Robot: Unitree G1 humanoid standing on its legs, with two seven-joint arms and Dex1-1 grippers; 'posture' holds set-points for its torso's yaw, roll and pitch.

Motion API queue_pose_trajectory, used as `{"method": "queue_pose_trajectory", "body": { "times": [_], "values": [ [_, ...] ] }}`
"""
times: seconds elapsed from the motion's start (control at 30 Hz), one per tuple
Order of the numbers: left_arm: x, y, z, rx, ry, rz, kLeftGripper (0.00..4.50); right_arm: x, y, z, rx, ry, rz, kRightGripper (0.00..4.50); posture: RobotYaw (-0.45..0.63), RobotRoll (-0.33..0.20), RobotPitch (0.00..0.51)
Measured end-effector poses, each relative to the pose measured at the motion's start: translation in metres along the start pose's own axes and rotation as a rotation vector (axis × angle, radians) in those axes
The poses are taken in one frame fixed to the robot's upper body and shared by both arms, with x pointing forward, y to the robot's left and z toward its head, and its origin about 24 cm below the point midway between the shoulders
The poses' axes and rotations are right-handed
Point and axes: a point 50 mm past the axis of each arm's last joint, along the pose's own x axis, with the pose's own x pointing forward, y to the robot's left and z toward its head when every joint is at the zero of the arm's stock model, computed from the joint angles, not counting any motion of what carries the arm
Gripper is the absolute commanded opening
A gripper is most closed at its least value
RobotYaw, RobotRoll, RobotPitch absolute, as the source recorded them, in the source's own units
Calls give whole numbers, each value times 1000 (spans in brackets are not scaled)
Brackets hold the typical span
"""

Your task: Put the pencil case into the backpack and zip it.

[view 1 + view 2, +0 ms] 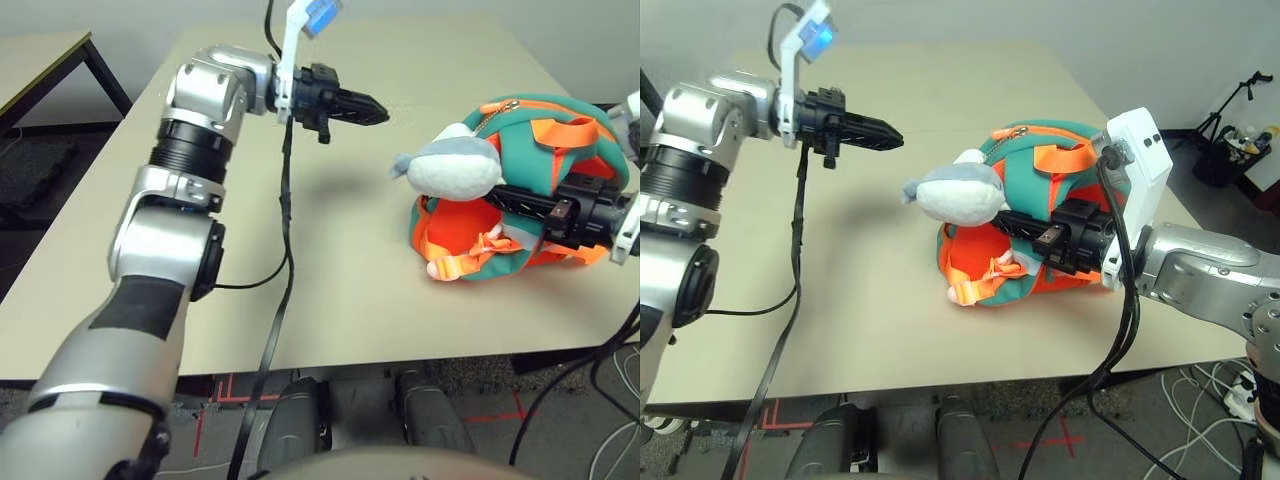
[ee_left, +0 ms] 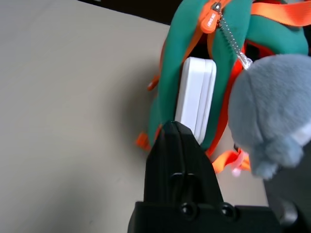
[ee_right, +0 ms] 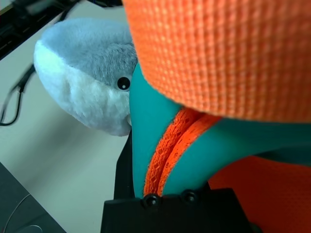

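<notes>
The right tool (image 1: 1040, 237) was pinching the teal fabric of the backpack (image 1: 520, 190) on the worktop (image 1: 330, 280). The pencil case (image 2: 197, 99) stood on end inside the backpack's open mouth. Farther off, the left tool (image 1: 360, 106), pressed together and empty, pointed toward that opening; the zipper pull (image 2: 210, 19) lay above the case.

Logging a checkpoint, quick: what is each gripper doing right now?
Left gripper: shut, empty, above the table, apart from the bag.
Right gripper: shut on the teal and orange fabric of the small rounded backpack.
</notes>
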Motion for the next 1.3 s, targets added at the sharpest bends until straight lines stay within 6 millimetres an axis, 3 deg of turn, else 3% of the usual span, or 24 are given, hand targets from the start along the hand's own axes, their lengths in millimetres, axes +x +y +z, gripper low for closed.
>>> {"method": "queue_pose_trajectory", "body": {
  "times": [0.13,0.3,0.57,1.3],
  "values": [
    [12,2,-5,-1,7,-8,0,0,1,-1,2,-1,-2,152,-134,0,88],
    [15,-2,11,42,-1,-41,0,0,1,-4,12,8,-11,152,-136,0,91],
    [18,-15,20,79,21,-116,0,0,2,-5,10,10,-19,152,-138,0,93],
    [39,-15,1,50,82,-146,0,0,4,-5,19,4,-22,152,-175,0,108]
  ]
}}
